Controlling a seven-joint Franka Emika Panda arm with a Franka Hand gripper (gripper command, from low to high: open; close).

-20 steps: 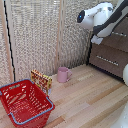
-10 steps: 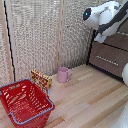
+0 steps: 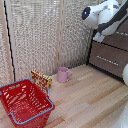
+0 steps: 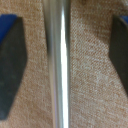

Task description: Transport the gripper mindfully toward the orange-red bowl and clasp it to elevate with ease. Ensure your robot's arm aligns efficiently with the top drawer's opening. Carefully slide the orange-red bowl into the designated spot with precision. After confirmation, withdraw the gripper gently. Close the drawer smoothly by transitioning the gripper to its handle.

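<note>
Two dark fingers (image 4: 11, 65) stand spread on either side of the silver handle (image 4: 59, 65), apart from it.

We are finding no text, label, brand, number or sign that can be read in either view. The small box (image 3: 41, 80) leaning beside the red basket (image 3: 25, 102), towards the exterior view's left, is showing orange and yellow printing, but it is blurring too much for us to make out any letters. The wrist view is showing only plain surfaces without markings.
</note>
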